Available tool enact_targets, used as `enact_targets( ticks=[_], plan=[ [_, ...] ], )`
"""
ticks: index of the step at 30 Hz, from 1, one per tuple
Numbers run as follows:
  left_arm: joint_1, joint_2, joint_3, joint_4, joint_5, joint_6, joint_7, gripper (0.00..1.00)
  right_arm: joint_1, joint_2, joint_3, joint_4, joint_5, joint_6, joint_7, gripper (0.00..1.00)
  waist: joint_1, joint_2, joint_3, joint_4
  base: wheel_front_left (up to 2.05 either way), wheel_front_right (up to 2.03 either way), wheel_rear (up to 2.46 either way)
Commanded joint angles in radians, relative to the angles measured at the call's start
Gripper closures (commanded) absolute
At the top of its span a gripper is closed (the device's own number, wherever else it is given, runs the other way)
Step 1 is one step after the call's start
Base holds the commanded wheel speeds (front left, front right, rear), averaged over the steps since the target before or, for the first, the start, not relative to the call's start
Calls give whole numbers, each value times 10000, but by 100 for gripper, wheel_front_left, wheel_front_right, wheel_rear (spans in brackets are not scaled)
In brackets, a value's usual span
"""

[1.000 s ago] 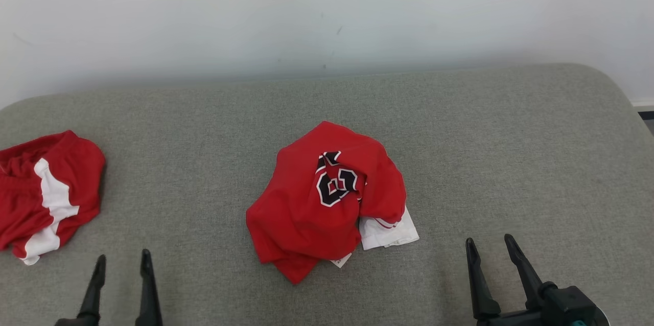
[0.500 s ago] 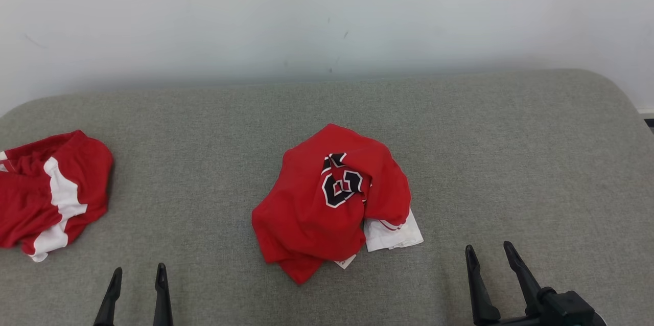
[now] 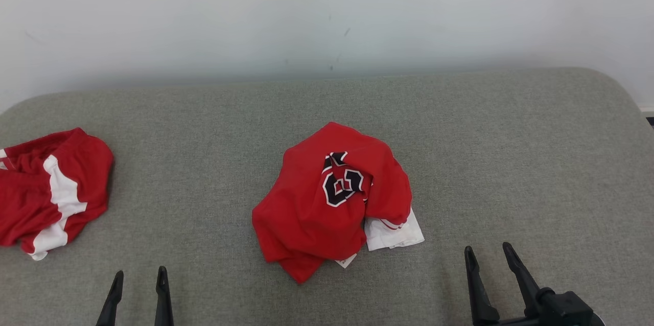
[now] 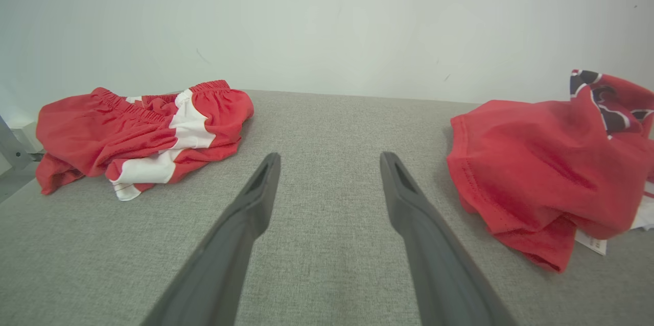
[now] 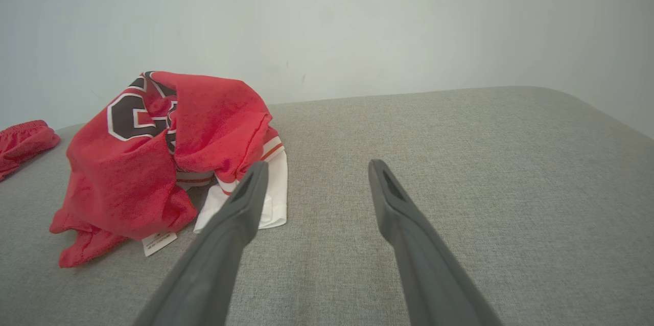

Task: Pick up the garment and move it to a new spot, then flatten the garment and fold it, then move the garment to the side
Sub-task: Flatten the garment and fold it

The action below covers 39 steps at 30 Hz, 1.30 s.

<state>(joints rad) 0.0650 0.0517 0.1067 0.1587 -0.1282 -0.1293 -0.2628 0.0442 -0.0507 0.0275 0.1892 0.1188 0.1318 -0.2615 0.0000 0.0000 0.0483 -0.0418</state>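
Jersey (image 3: 317, 213) hasn't budged; left gripper (image 3: 141, 271) and right gripper (image 3: 486, 247) still wide open at cushion (image 3: 511, 137) near edge, pickup pending.

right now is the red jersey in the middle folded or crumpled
Crumpled: the red jersey lies in a bunched heap on the grey surface, its number creased.

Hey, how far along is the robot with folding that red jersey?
Nothing looks done: the red jersey lies crumpled. Nothing in hand: left gripper and right gripper hover with jaws open, clear of it. Left: pick up, move, flatten, fold, set aside.
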Motion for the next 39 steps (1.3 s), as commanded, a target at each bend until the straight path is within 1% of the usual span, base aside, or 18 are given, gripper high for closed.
enact_targets(
  ticks=[1,16,39],
  plan=[
    [97,-19,27,26,-68,-14,-38,0,43,10,7,15,19,-22,-45,0,0,0,2,0,0,0,0],
    [-19,-19,7,-29,-149,-17,-38,0,-67,10,18,-4,48,-22,-45,0,0,0,145,-46,0,0,0],
    [143,-20,54,-11,-153,-6,-38,0,16,10,-5,3,5,-22,-45,0,0,0,41,-68,0,0,0]
  ],
)
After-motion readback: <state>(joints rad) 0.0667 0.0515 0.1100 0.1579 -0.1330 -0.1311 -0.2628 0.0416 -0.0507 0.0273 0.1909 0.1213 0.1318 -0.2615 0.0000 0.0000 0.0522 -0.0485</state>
